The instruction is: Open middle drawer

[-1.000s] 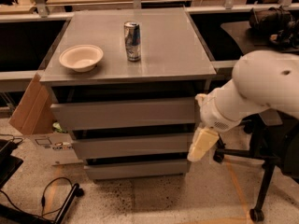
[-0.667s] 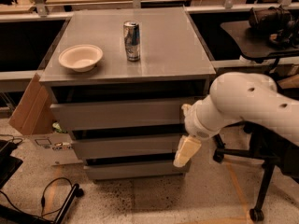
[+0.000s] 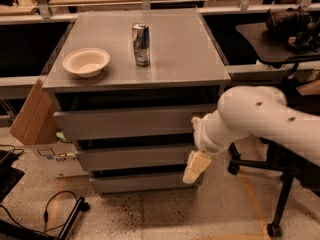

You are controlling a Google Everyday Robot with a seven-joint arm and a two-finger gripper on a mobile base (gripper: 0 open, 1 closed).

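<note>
The middle drawer sat in the grey bench, between the top drawer with its taller front and the bottom drawer with its shorter one. Its front was a wide, flat, matte grey panel of medium height with no handle. A dark slot ran along above it and another below. The panel looked pushed in, roughly in line with the fronts above and below; nothing of its box body showed.

The white arm reached in from the right. Its cream hand hung tip-down in front of the right end of the middle drawer, overlapping that panel's lower corner and the end of the bottom drawer. The hand was open, but whether it touched the panel could not be told; it held nothing that could be seen.

On the bench top stood a pale bowl near the left edge and an upright can just to its right, apart from it. An open cardboard box stood by the bench's left side.
</note>
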